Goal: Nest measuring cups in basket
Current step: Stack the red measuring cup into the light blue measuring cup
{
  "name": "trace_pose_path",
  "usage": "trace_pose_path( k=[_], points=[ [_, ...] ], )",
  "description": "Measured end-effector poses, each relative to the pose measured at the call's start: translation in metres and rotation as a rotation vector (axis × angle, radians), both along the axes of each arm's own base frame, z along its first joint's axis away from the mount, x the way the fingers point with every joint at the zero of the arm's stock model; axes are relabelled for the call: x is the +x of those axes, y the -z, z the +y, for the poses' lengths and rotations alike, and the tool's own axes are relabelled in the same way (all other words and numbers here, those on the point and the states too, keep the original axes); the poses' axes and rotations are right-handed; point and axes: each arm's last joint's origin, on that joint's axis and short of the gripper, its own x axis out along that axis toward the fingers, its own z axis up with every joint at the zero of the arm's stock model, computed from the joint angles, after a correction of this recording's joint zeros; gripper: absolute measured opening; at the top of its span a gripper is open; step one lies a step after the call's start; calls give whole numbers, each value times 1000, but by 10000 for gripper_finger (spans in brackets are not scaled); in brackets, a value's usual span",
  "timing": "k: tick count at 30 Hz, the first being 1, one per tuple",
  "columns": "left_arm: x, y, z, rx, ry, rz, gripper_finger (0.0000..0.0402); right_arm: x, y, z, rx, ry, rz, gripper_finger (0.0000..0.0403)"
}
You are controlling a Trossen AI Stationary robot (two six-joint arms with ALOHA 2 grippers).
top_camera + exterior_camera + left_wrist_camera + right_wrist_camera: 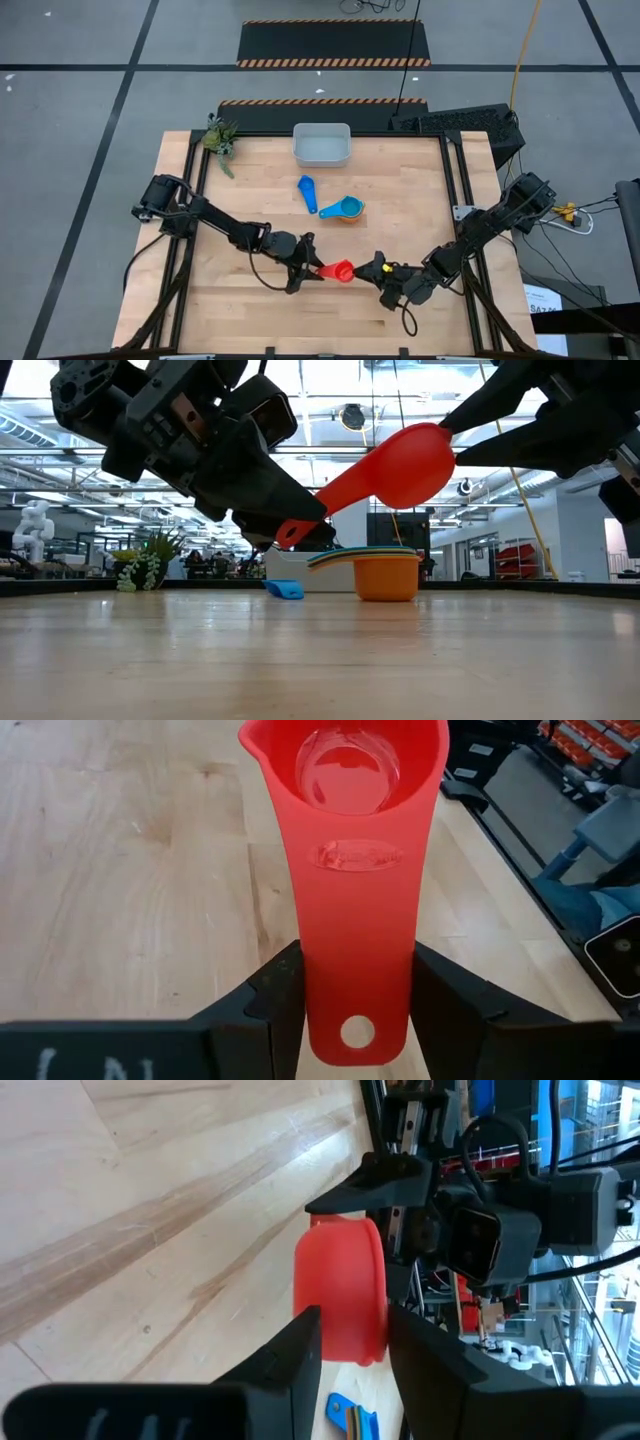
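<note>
Your left pincer [313, 270] pinches the red measuring cup [343, 271] by its handle, holding it off the table [260, 320] toward 6 o'clock. Your right pincer [366, 269] is part open by the bowl's rim at 3 o'clock. The orange cup stack [347, 209] sits mid-table, the blue cup [307, 191] just beside it, the basket [321, 144] at 12 o'clock.

Under the fingers [300, 510] holding the red cup [343, 271] the table [260, 190] lies bare; ahead, nested cups [347, 208] and a blue cup [306, 192] stand before the basket [321, 145].
</note>
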Motion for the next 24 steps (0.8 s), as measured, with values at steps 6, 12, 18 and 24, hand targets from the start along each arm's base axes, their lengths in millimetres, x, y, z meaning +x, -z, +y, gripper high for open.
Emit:
trace_pose_path(
  k=[6, 12, 18, 24],
  points=[
    [1, 0, 4, -3, 18, 0, 153, 0, 0, 0, 8, 3, -1, 109],
    [1, 1, 4, 22, 35, -6, 153, 0, 0, -1, 26, 14, -3, 88],
    [-1, 2, 3, 22, 76, 11, 153, -1, -5, -2, 32, 16, -13, 62],
    [-1, 2, 2, 21, 83, 8, 154, -2, -5, -2, 41, 17, -8, 59]
  ],
)
